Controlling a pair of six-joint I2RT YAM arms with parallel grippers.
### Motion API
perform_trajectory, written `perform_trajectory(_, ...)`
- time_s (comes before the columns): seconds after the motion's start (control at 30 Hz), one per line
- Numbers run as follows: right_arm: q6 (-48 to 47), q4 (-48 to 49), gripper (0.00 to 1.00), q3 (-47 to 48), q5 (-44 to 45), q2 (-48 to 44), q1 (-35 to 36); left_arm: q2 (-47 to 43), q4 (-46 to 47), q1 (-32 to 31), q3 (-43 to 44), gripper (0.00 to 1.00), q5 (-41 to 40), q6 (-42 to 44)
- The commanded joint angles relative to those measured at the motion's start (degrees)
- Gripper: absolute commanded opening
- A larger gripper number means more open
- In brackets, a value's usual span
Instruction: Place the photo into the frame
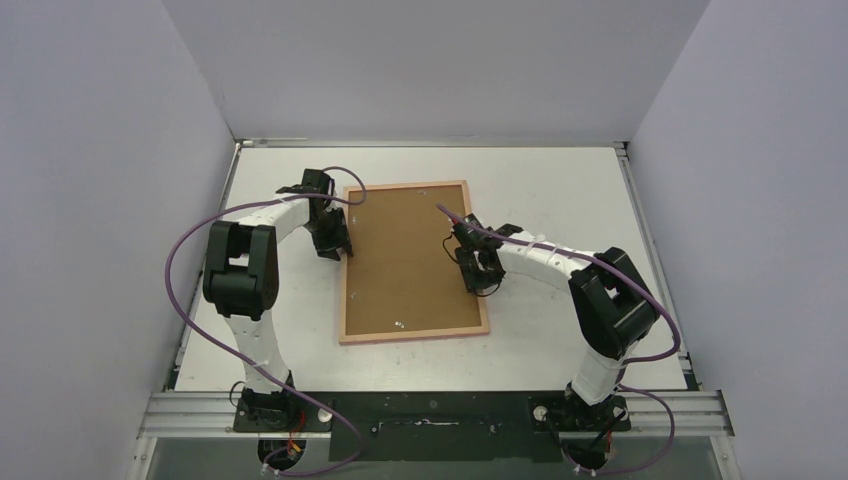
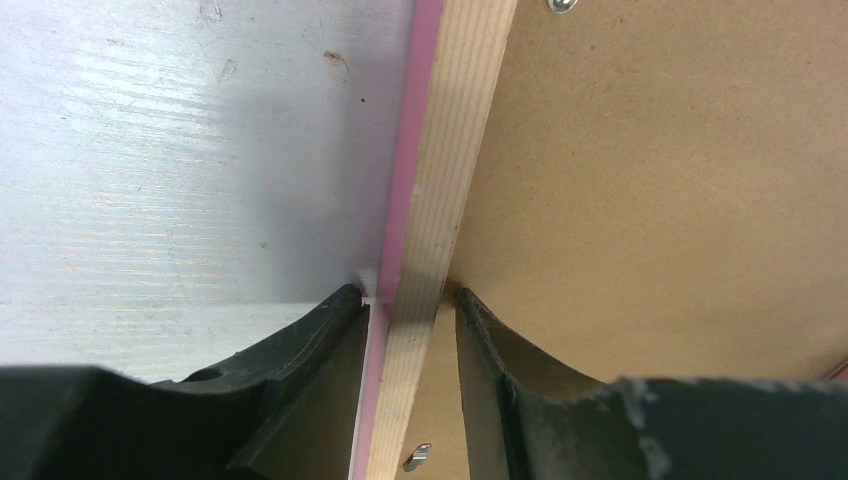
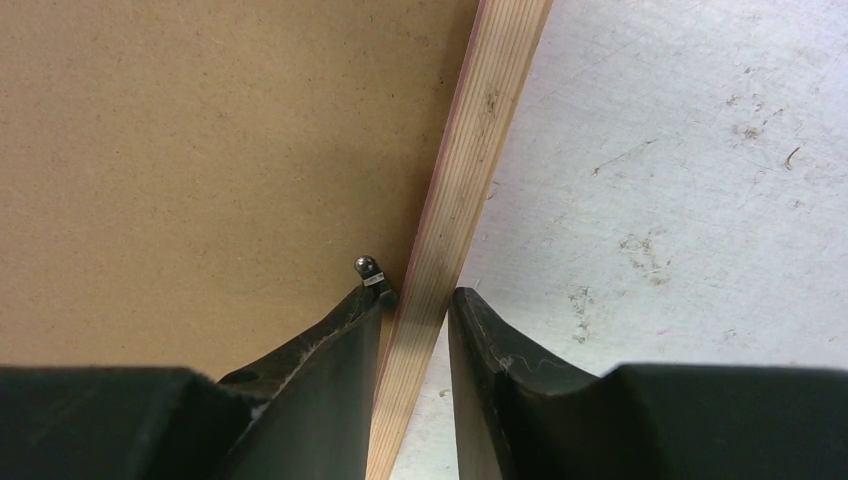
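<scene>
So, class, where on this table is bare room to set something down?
Free: table between the frame's far rail and the back wall; also between its near rail and the arm bases. Crowded: both side rails, straddled by left gripper and right gripper.

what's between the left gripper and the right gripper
The brown backing board, seated in the frame, fills the stretch between the left gripper and the right gripper; the top view shows it.

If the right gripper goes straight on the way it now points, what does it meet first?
The frame: its wooden rail lies between the fingers of the right gripper. Deeper, one fingertip probably lands on the backing board, the other on the table; depth is unclear.
</scene>
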Motion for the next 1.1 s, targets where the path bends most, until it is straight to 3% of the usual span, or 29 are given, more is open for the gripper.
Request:
perform_trajectory(0.0, 0.3, 3.0, 0.25, -1.0, 0.0, 1.0, 0.3, 4.8, -8.1, -1.2, -2.9, 0.35, -3.2, 2.8)
perform_trajectory(0.43, 8.7, 6.2, 0.15, -1.5, 0.7, 2.1, 0.1, 4.9, -7.9, -1.2, -2.7, 0.35, -2.7, 2.7)
perform_trajectory(0.87, 11.3, 6.7, 0.19, -1.4, -2.2, -2.3, -0.2, 4.2, -8.6, -1.1, -2.0, 0.36, -2.7, 3.2)
perform_trajectory(0.97, 12.3, -0.5, 0.21, 3.0, -2.0, -5.1, -1.2, 2.5, -9.3, -1.1, -0.9, 0.42, -0.3, 4.0)
perform_trajectory(1.07, 12.4, -2.8, 0.33, 5.2, -2.3, -8.9, -1.5, -0.2, -9.7, -1.0, 0.9, 0.55, 0.1, 4.3)
